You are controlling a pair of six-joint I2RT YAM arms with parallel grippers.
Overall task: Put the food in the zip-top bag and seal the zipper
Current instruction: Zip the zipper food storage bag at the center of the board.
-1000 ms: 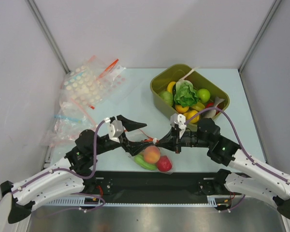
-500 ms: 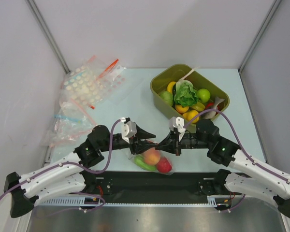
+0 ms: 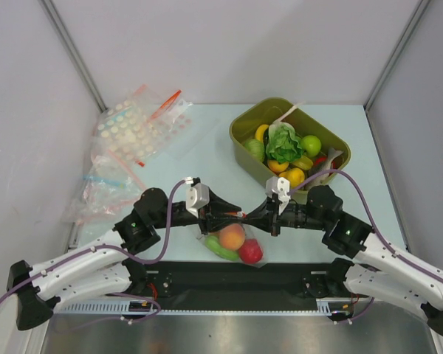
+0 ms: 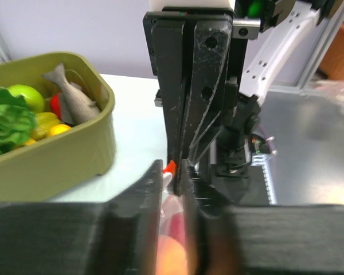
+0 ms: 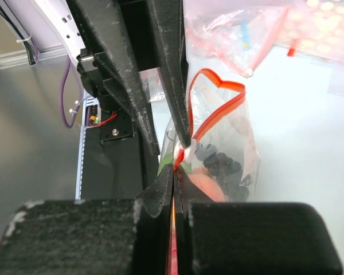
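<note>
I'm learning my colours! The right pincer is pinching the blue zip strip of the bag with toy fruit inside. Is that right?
Not quite. The zip strip is red-orange, not blue; the right wrist view shows it. The rest holds: the right pincer is pinching it, on the bag with toy fruit inside.

Lit brightly and evenly from above in the overhead view, leaving only faint, soft-edged shadows under the arms on the pale surface (image 3: 207, 147). Sharp from edge to edge there, with small glare spots on the glossy food (image 3: 232, 236) and a dull sheen along the metal strip (image 3: 244, 333) at the bottom. Blurs heavily in the foreground of both wrist views, where the left pincer (image 4: 172, 172) and the right pincer (image 5: 173, 175) loom as dark, soft masses. Sharpens farther off, with the zipper (image 5: 232, 86) crisp and saturated. Washes out toward the top right of the right wrist view.
</note>
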